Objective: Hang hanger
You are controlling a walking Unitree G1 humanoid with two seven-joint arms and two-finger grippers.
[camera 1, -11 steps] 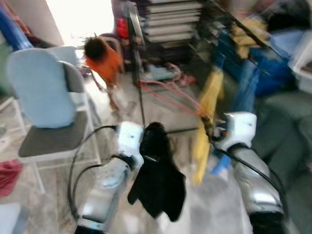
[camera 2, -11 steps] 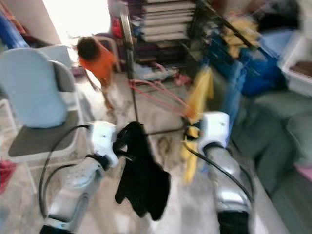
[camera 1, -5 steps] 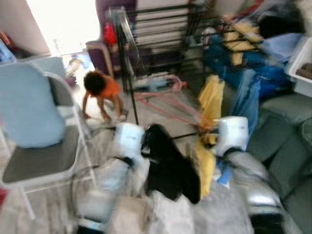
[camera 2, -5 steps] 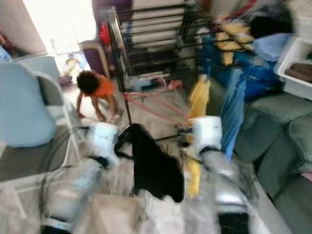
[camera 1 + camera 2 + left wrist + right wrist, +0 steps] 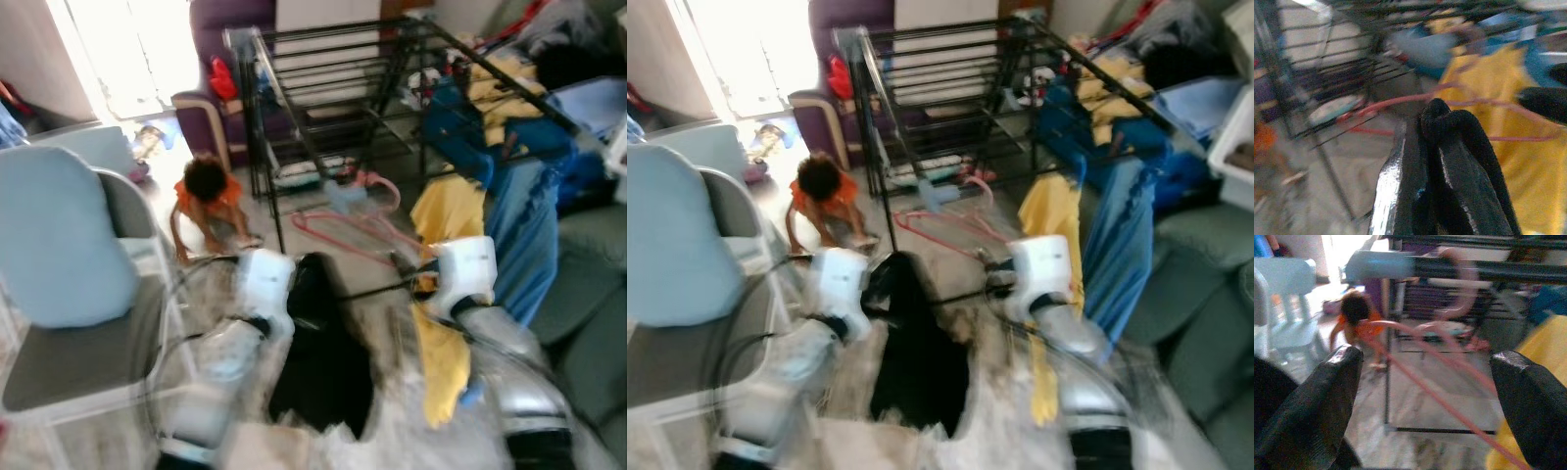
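A pink hanger reaches out from my right gripper toward the black drying rack. In the right wrist view the hanger runs between my two fingers, which stand wide apart, and its hook is close to a rack bar. My left gripper is shut on a black garment that hangs down between my arms. The pictures are blurred.
A person in an orange top crouches on the floor left of the rack. A light blue chair stands at the left. Blue clothes hang off the rack's right side, beside a grey-green sofa.
The camera has moved, so the rack sits larger and nearer the middle. The person has crouched lower. Both arms keep their loads, and the hanger points closer to the rack.
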